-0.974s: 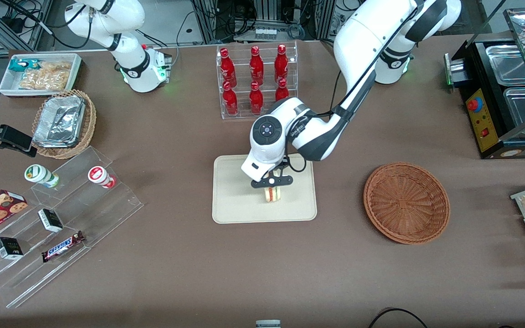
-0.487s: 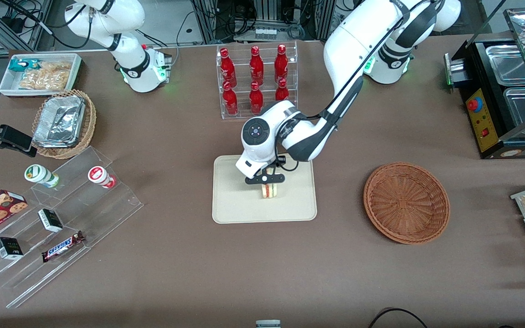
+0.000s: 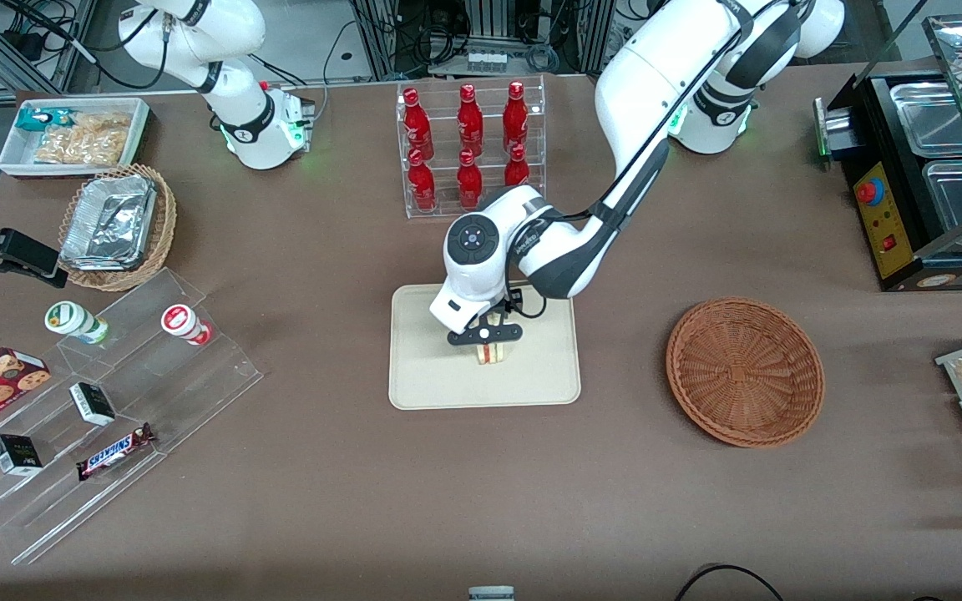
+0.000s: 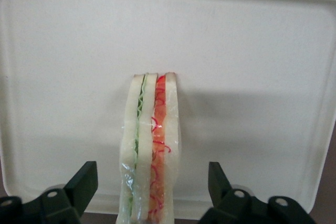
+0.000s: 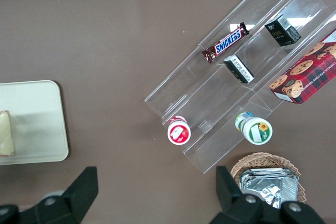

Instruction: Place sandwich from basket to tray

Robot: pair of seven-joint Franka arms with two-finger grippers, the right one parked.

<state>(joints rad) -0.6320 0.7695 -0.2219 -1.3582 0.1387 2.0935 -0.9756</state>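
Note:
The sandwich (image 3: 492, 354) stands on edge on the beige tray (image 3: 422, 367), its red and green filling facing the wrist camera (image 4: 149, 150). My left gripper (image 3: 487, 340) hangs directly over it and is open. Its two black fingers (image 4: 84, 182) flank the sandwich with a visible gap on each side, touching nothing. The tray (image 4: 68, 77) spreads under the sandwich. The reddish-brown basket (image 3: 744, 371) lies empty on the table, toward the working arm's end. The right wrist view catches part of the sandwich (image 5: 6, 132) on the tray (image 5: 37, 124).
A clear rack of red bottles (image 3: 468, 150) stands farther from the front camera than the tray. Toward the parked arm's end are a tan basket of foil containers (image 3: 118, 225), a white snack bin (image 3: 72, 133) and acrylic shelves (image 3: 105, 401). A black appliance (image 3: 924, 167) stands at the working arm's end.
The left wrist and the sandwich have shifted a little toward the parked arm's end over the tray. The sandwich now rests on the tray.

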